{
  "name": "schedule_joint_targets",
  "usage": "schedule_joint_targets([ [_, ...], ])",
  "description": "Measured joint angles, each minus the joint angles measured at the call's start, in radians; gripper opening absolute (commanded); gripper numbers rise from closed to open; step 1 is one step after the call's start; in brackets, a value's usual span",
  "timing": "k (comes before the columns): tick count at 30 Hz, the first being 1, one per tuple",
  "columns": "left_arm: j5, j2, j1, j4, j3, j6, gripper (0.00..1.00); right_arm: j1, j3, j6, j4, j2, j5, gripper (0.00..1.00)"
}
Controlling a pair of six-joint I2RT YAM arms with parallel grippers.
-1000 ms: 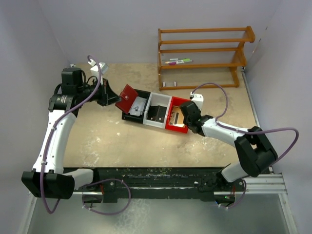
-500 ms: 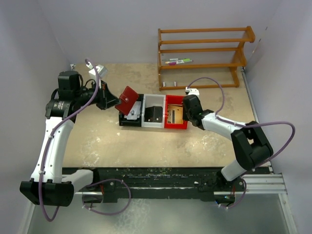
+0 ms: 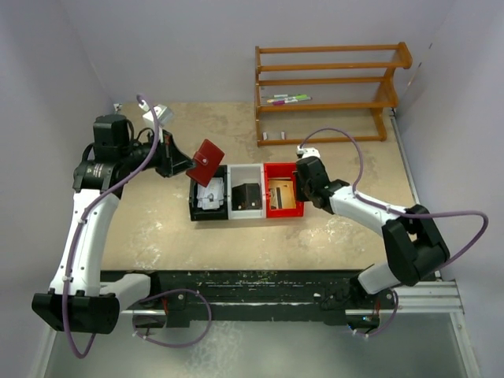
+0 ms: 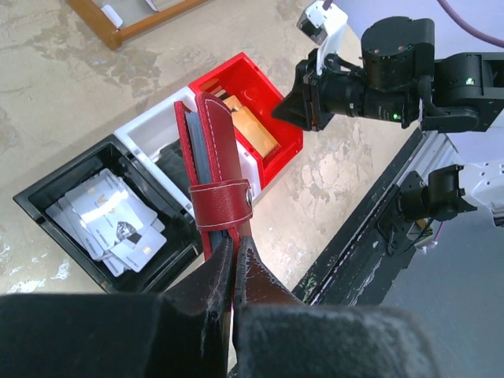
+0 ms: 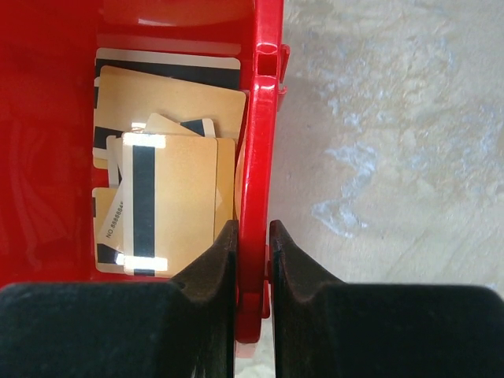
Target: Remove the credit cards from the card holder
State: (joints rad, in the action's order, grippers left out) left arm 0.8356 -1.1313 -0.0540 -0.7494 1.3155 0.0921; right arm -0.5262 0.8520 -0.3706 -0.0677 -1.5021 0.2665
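Plainly, the left claw (image 4: 232, 260) is pressed together on the card holder (image 4: 214, 169), which stands up from its tips. That thin edge-pinch could let it swivel or drop. The right claw (image 5: 252, 236) pinches the wall of the red bin (image 5: 260, 118), with the credit cards (image 5: 169, 197) just left of it, and a tug could tip them out. 1 card reads "NO", digits unclear.

Maroon holder (image 3: 208, 161) is folded up, strap snapped across its edge, tilted up in the air by the black bin (image 3: 191, 201). Gold cards (image 5: 169, 197) with black stripes sit piled loose in the red bin (image 5: 260, 118), whitish cards (image 4: 110, 228) heaped in the black bin
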Motion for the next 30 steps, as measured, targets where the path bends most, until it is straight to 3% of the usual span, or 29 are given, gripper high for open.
schedule_joint_targets([
  [7, 0.045, 0.038, 0.000, 0.004, -0.005, 0.032, 0.00, -0.032, -0.079, -0.079, -0.071, 0.093, 0.005, 0.79],
  [10, 0.084, 0.044, 0.000, 0.011, -0.005, 0.051, 0.00, -0.035, -0.082, -0.086, -0.133, 0.187, 0.007, 1.00],
  [15, 0.165, 0.056, -0.001, 0.054, -0.040, 0.079, 0.00, -0.034, 0.010, -0.080, -0.168, 0.373, -0.082, 1.00],
  [20, 0.280, 0.050, -0.002, 0.088, -0.057, 0.099, 0.00, -0.034, 0.063, -0.131, 0.052, 0.481, -0.444, 1.00],
  [26, 0.358, 0.049, -0.027, 0.137, -0.057, 0.142, 0.00, -0.038, 0.064, -0.299, 0.378, 0.401, -0.770, 0.99],
  [30, 0.376, 0.065, -0.041, 0.195, -0.069, 0.203, 0.00, -0.050, 0.068, -0.386, 0.525, 0.336, -0.871, 1.00],
])
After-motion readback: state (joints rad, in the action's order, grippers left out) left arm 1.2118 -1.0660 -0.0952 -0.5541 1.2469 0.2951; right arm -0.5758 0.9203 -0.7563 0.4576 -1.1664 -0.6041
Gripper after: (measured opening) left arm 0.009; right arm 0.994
